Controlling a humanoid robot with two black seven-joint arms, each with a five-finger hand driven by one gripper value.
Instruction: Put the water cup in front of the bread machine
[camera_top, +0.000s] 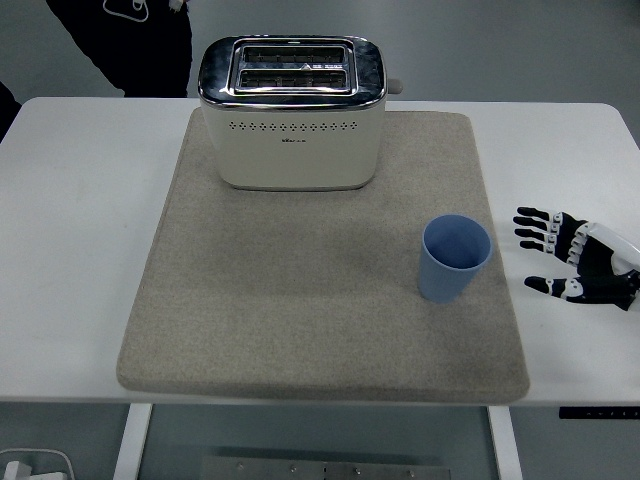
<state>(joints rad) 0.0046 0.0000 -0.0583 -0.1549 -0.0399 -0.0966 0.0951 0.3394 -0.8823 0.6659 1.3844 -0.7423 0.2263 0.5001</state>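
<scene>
A blue water cup (455, 257) stands upright and empty on the right part of the beige mat (320, 330). The cream and chrome bread machine (291, 112) sits at the mat's far edge, left of and beyond the cup. My right hand (560, 258) hovers over the white table just right of the mat, a short gap from the cup, with fingers spread and thumb apart, holding nothing. My left hand is out of view.
A person in dark clothing (130, 40) stands beyond the table's far left corner. The white table (70, 250) extends on both sides of the mat. The mat in front of the bread machine is bare.
</scene>
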